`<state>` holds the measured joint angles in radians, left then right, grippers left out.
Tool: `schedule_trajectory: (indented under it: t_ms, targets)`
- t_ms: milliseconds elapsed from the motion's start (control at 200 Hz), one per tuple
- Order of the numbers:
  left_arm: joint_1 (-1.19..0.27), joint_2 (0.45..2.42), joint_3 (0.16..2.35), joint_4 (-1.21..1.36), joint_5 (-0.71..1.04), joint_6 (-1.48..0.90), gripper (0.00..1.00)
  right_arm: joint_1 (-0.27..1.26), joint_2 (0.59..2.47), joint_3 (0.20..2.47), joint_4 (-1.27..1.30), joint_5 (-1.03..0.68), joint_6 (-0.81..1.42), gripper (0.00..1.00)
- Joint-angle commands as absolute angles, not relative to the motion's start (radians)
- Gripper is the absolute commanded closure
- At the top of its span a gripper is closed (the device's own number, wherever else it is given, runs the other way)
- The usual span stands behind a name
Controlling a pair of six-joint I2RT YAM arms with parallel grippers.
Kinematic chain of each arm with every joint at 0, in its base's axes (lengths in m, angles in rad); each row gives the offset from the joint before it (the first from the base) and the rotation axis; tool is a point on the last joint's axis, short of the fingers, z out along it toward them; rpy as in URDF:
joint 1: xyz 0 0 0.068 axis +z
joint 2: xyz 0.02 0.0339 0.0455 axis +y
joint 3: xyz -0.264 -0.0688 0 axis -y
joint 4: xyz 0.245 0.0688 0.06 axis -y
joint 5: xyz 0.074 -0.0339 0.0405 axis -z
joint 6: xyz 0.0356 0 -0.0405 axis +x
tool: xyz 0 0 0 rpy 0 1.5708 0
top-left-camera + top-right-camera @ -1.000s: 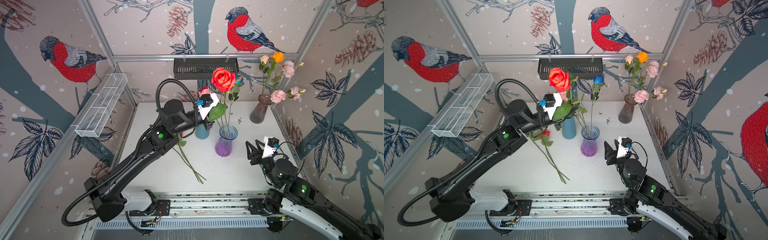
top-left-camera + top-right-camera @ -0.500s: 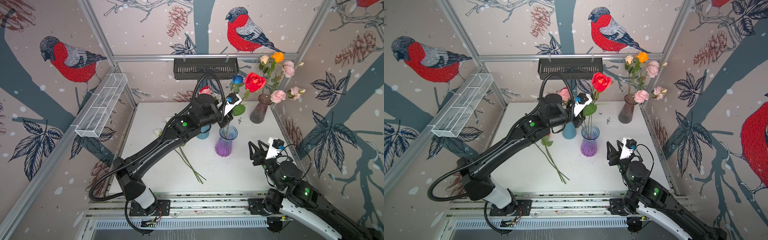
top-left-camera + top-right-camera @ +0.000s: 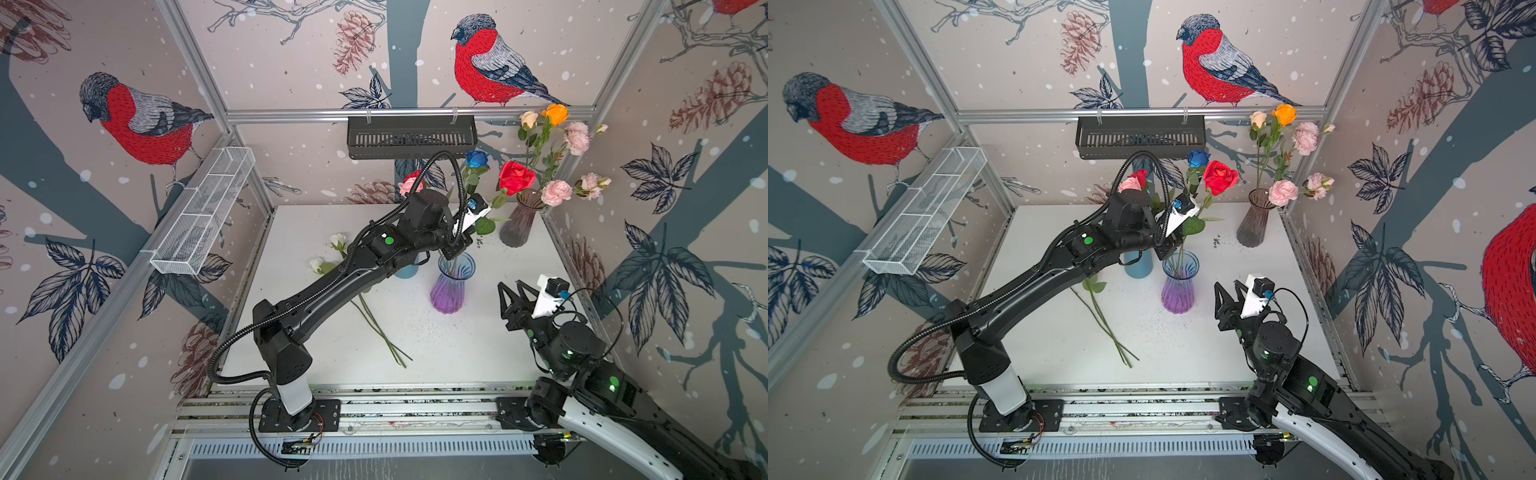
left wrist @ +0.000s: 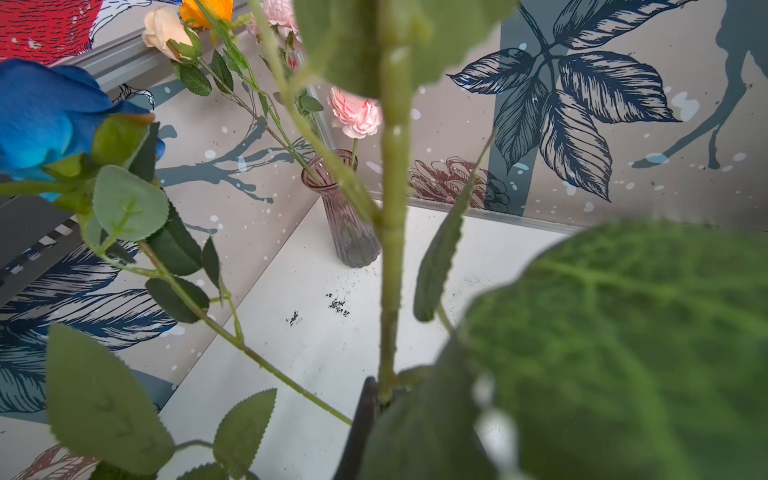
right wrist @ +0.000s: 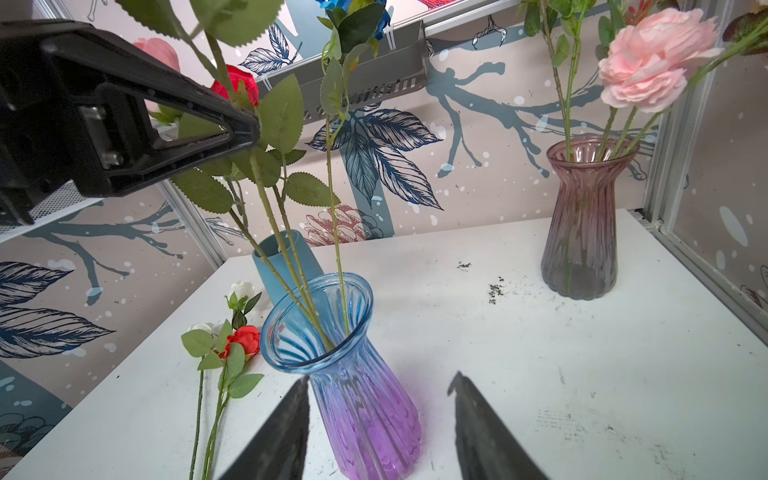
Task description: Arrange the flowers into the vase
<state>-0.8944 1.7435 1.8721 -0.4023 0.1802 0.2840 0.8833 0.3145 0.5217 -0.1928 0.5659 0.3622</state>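
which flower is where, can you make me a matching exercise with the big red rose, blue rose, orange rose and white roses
1 big red rose
2 blue rose
3 orange rose
4 white roses

a lying on the table
b standing free in the blue-purple vase
c clamped in the left jaws
d in the smoky pink vase

Pairs: 1-c, 2-b, 3-d, 4-a

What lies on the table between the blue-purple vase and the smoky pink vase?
Between the blue-purple vase and the smoky pink vase is only bare white table with a few dark specks, shown in the right wrist view.
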Motion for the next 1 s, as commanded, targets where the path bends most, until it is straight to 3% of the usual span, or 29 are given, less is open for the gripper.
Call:
schedule_trajectory:
  t_ms: [0,105,200,280,425,550,996]
  targets:
    - [-0.896,1.75,1.876,-0.424,0.158,0.288,0.88,0.882,0.313,0.52,-0.187,0.561,0.362,0.44]
    - [-0.896,1.759,1.879,-0.443,0.13,0.294,0.84,0.878,0.314,0.521,-0.184,0.559,0.361,0.44]
    - [-0.896,1.753,1.879,-0.449,0.118,0.293,0.45,0.875,0.315,0.519,-0.183,0.556,0.359,0.44]
    - [-0.896,1.737,1.87,-0.447,0.123,0.289,0.35,0.872,0.316,0.52,-0.183,0.555,0.36,0.44]
    - [-0.896,1.686,1.839,-0.432,0.121,0.267,0.27,0.868,0.321,0.523,-0.183,0.552,0.358,0.44]
    - [-0.894,1.592,1.752,-0.376,0.085,0.243,0.26,0.869,0.328,0.529,-0.189,0.551,0.358,0.44]
    - [-0.817,0.996,1.034,0.226,-0.136,0.228,0.24,0.869,0.43,0.581,-0.127,0.494,0.324,0.44]
